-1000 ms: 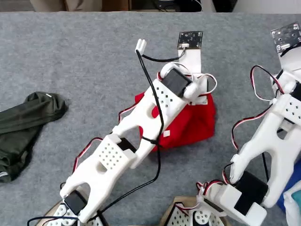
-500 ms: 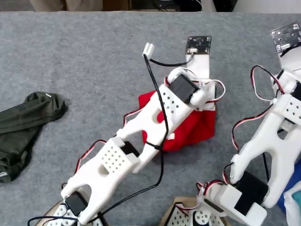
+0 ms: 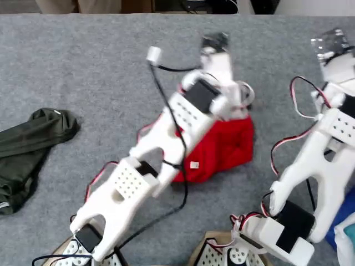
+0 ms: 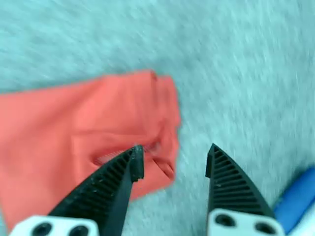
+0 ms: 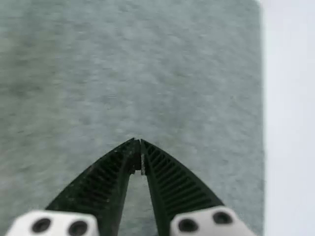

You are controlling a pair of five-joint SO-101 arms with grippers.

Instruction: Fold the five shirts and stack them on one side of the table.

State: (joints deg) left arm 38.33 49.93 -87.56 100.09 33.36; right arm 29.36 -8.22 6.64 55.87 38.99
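one red shirt [image 3: 224, 147] lies bunched at centre frame, the left gripper [image 4: 174, 151] spread wide above its corner. the right gripper [image 5: 138, 146], pressed together, hangs over the table [image 3: 83, 66] at right. closing here might catch only a thin edge and pull the bundle undone.

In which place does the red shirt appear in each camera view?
High view: the red shirt lies near the middle of the table, partly under the left arm.
Left wrist view: the red shirt lies below the open left gripper, one fingertip over its edge.
Right wrist view: the shut right gripper hangs over bare cover.
Shared landmark: the grey table cover.
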